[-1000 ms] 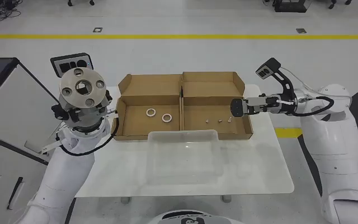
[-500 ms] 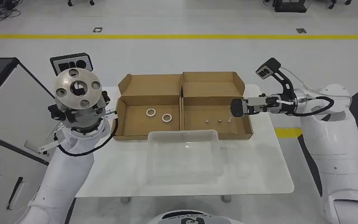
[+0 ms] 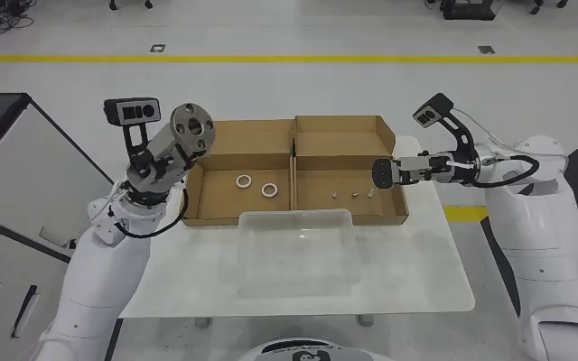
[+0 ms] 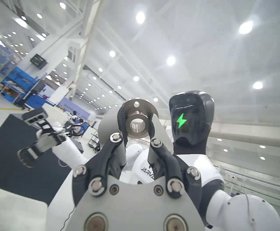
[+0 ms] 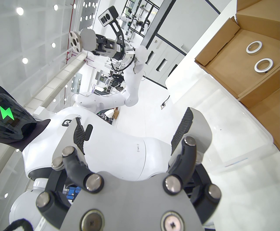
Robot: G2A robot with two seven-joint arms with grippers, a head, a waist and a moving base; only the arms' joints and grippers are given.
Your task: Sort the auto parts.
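flange [image 3: 191, 126] now aslant by white table [image 3: 406, 266]

Floor [image 3: 289, 27]: pale grey, glossy, crossed by one yellow line [image 3: 289, 59], with two small square hatches [image 3: 157, 47] set in it. Ceiling [image 4: 196, 54]: white, high, with rows of round lamps [image 4: 140, 17] lit. Blue racking [image 4: 13, 78] stands far off. White counter [image 3: 424, 271] stands mid-floor, a dark-framed panel [image 3: 27, 162] beside it.

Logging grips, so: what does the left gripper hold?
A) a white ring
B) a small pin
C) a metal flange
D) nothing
C: the left gripper is shut on the hub of the metal flange, pointing it upward.
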